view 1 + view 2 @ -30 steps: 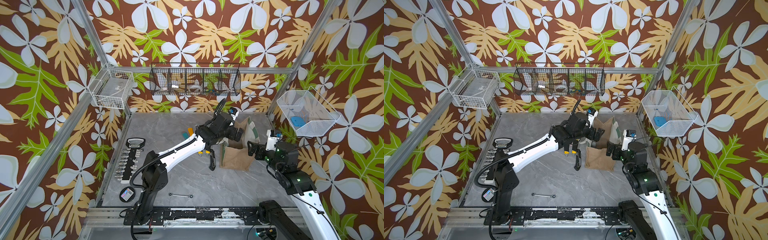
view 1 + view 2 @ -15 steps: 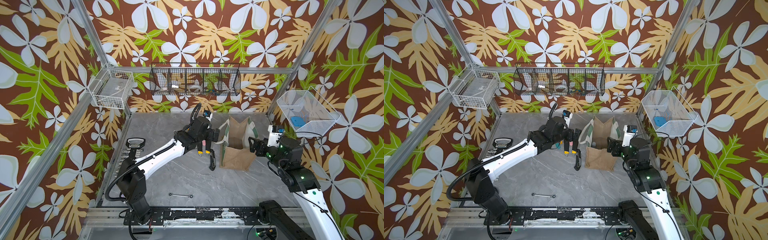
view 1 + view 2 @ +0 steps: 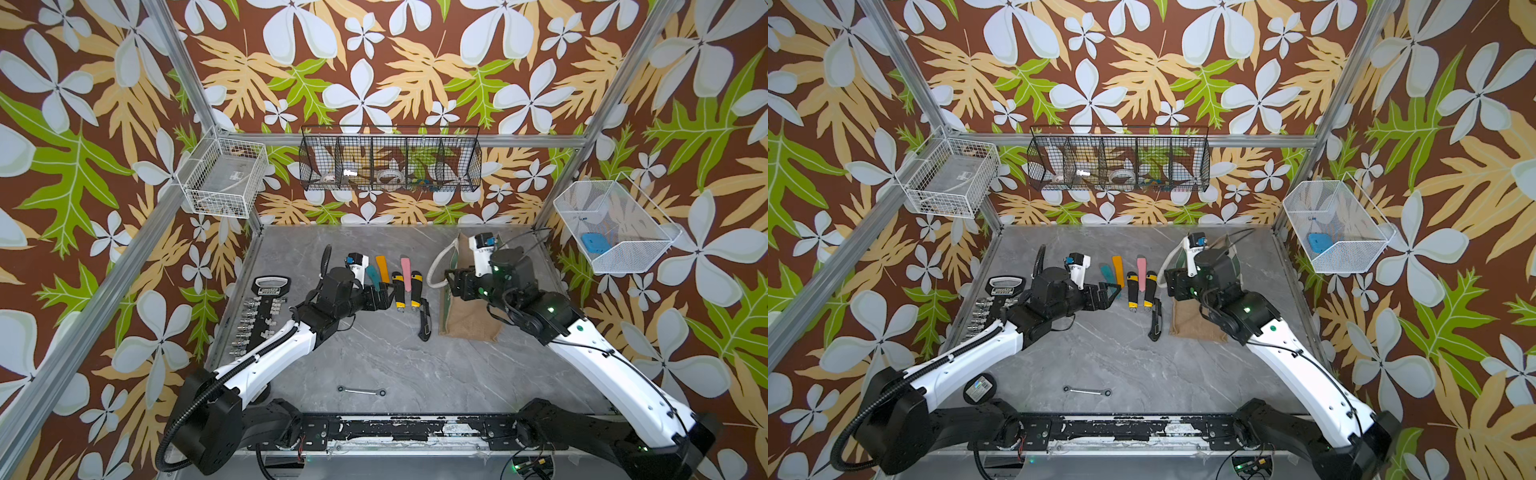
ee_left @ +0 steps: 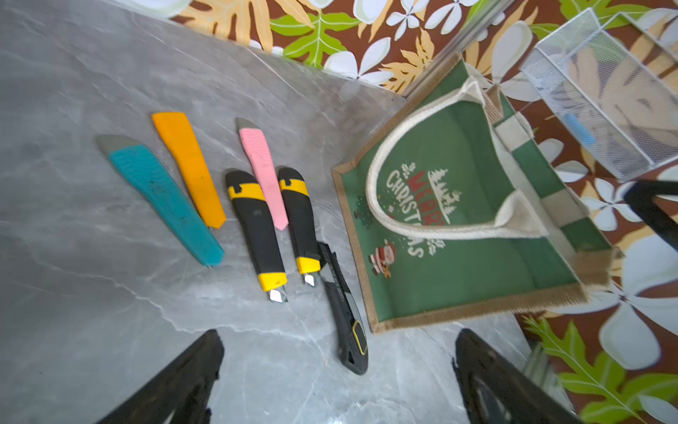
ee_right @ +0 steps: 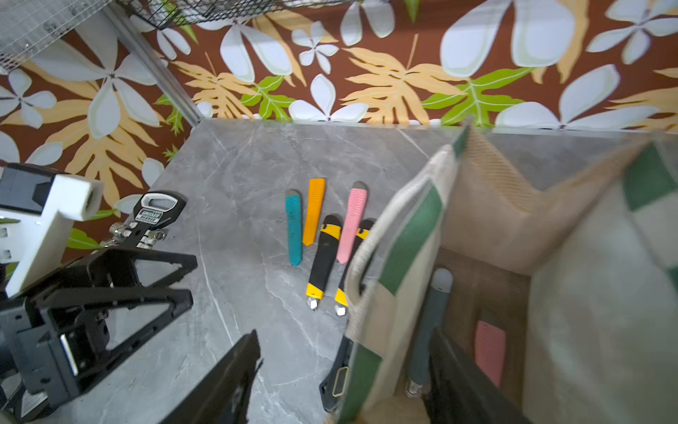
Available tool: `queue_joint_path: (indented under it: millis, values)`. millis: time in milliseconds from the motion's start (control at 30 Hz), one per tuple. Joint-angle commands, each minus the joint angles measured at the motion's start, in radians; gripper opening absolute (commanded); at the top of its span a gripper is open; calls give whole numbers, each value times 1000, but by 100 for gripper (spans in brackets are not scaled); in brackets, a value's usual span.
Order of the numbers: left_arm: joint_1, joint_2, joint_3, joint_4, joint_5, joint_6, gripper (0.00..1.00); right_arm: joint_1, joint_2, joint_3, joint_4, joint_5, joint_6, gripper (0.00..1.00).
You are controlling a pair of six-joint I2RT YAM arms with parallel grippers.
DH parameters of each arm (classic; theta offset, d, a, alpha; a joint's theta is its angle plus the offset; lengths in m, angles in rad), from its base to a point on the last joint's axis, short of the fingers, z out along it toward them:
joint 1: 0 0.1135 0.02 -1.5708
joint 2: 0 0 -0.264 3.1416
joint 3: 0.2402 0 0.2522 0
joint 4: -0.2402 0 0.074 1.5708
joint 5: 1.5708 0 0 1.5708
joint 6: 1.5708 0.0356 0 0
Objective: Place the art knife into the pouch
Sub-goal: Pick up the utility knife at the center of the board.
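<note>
Tan jute tote pouch (image 3: 469, 328): my right claw (image 5: 344, 333) spread astride its wall, left claw (image 4: 339, 332) spread, empty; next I'd grab the slim black knife (image 4: 341, 306) beside the pouch.

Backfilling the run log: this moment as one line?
left pincer: open, empty, near utility knife row | right pincer: jaws apart, astride pouch wall | pouch contents: grey-handled knife, pink knife

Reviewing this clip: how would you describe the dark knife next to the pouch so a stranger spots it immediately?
Find the tan jute pouch on the right side of the grey table. Just beside its green front lies one slim knife. Unlike the yellow-banded knife next to it, it is almost entirely black.
</note>
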Motion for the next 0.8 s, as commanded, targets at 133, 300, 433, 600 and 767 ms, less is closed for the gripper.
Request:
queue_joint_path:
  millis: [133,300,433,600,767]
  values:
    - [61,-171,-195,178,133,-131,100,98,220,110,57,-32,14,64]
    - [92,-224,-270,199,157,-153,100,116,347,166,71,-87,37,54]
    - [97,-235,-301,217,163,-160,100,117,420,169,70,-74,64,49]
    - [97,-212,-338,319,209,-209,100,117,450,93,102,-49,129,46]
    - [95,-179,-358,394,254,-254,100,118,457,20,99,-8,184,46]
